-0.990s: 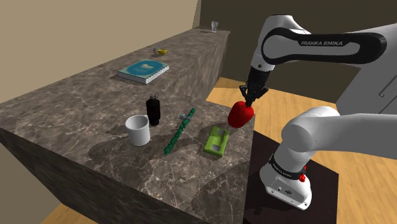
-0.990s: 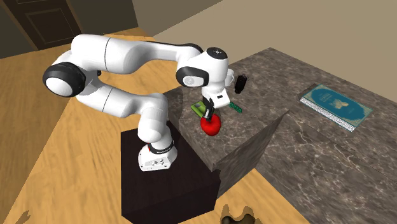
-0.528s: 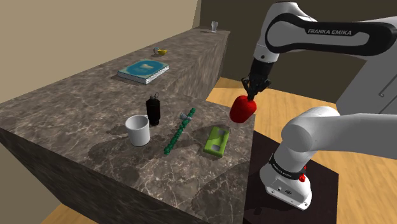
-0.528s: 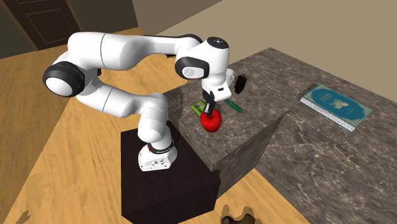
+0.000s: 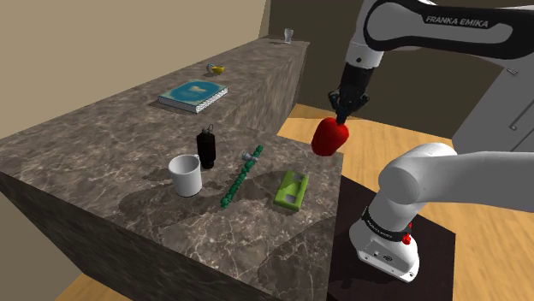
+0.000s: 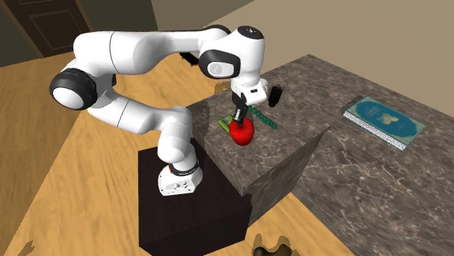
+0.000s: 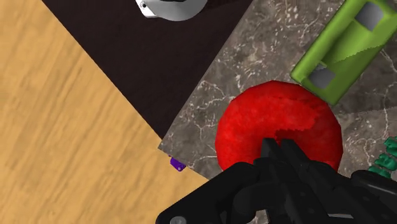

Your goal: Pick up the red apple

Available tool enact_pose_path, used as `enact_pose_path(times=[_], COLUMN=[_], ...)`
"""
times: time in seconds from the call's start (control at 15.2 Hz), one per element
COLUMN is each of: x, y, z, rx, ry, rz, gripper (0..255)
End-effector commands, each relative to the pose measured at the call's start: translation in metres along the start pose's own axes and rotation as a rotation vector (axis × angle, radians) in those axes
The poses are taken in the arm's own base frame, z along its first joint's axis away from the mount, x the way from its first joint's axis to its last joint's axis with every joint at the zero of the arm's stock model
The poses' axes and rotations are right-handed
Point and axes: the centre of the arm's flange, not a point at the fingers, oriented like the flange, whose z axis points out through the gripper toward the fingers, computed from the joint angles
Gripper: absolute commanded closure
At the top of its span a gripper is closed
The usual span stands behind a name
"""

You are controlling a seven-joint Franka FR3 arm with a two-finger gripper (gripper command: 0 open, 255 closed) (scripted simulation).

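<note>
The red apple [image 5: 330, 137] hangs in the air above the near corner of the dark marble counter [image 5: 103, 145], clear of its surface. My black gripper [image 5: 343, 117] is shut on the apple's top, holding it from above. In the second exterior view the apple [image 6: 241, 132] hangs under the gripper [image 6: 238, 120], over the counter's end by the stand. In the wrist view the apple [image 7: 254, 127] sits just beyond my closed fingers [image 7: 284, 154], with the counter corner below it.
On the counter lie a green flat block [image 5: 291, 189], a green beaded strand [image 5: 240, 178], a white mug [image 5: 186, 174], a black bottle [image 5: 206, 147], and farther back a book [image 5: 192, 93]. The dark stand [image 5: 436, 256] and wooden floor [image 7: 57, 127] lie beside the counter.
The gripper has risen steadily with the apple in it, lifting the fruit higher above the counter's corner. Nothing else on the counter moved.
</note>
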Motion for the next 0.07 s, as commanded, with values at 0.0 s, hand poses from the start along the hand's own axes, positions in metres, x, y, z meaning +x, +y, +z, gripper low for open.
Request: enact_pose_path(times=[0.0], x=[0.0004], y=[0.0003], z=[-0.0024], rx=[0.000], ry=[0.000], rz=[0.000], gripper=[255])
